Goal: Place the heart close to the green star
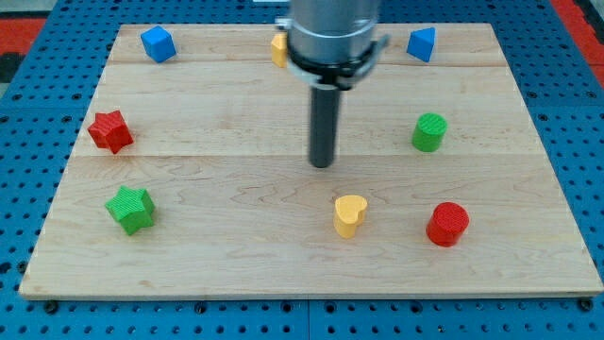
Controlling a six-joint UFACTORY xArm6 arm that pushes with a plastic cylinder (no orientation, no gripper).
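A yellow heart (349, 214) lies on the wooden board (236, 264), right of the middle and low in the view. A green star (130, 209) lies at the lower left of the board, far to the heart's left. My tip (324, 164) rests on the board near the centre. It stands a little above and slightly left of the heart, with a small gap between them. The arm's body hangs down from the view's top.
A red star (110, 130) lies at the left. A blue cube (158, 43) sits at the top left. A blue block (422, 43) sits at the top right. A green cylinder (429, 131) and a red cylinder (447, 224) stand at the right. A yellow block (279, 49) peeks from behind the arm.
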